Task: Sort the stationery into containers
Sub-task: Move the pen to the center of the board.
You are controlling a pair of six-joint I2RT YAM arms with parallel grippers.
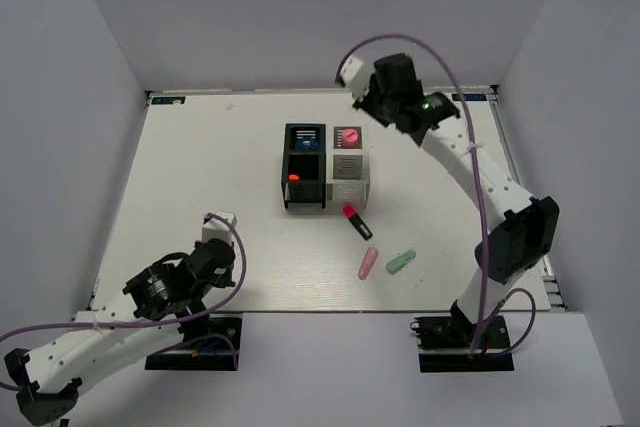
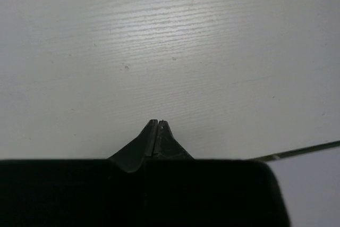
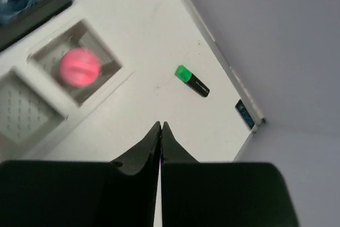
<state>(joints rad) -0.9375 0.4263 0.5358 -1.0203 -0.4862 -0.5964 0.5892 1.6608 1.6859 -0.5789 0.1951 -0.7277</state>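
Observation:
The black organiser (image 1: 304, 187) and the white organiser (image 1: 348, 187) stand joined at mid-table. A blue pot (image 1: 306, 139) sits in the black far cell, and something orange-red (image 1: 294, 177) shows in the black near cell. A round pink thing (image 1: 347, 136) sits in the white far cell, also in the right wrist view (image 3: 79, 67). A red-capped marker (image 1: 356, 220), a pink capsule (image 1: 368, 262) and a mint capsule (image 1: 400, 262) lie in front of the organisers. A green-capped marker (image 3: 192, 80) lies near the far right corner. My right gripper (image 3: 160, 125) is shut and empty above the table behind the white organiser. My left gripper (image 2: 157, 122) is shut and empty over bare table at the near left.
The table's far edge and right wall (image 3: 249, 115) are close to the green-capped marker. The right arm (image 1: 480, 177) arches over the right side of the table. The table's near edge (image 2: 303, 150) lies beside my left gripper.

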